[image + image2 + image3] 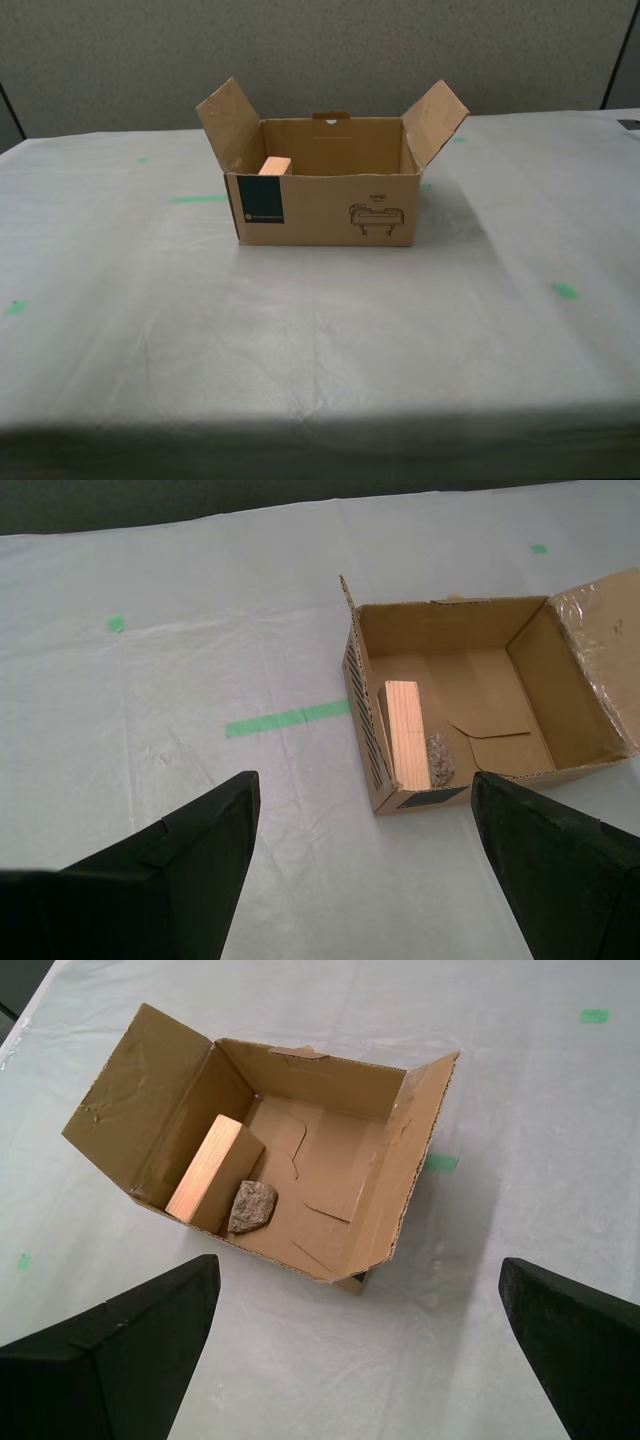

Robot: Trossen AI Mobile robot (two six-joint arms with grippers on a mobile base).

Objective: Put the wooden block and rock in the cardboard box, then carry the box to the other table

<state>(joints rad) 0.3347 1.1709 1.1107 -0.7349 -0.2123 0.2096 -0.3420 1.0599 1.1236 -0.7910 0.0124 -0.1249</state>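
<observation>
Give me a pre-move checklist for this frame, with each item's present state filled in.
1. Wooden block inside the cardboard box: ok.
2. Rock inside the box, beside the block: ok.
3. Box standing on the other table, the grey-covered one with green tape marks: ok.
4. My first end effector open and empty: ok.
5. My second end effector open and empty: ok.
6. Arms well clear of the box flaps: cannot tell; the exterior view shows no arm.
</observation>
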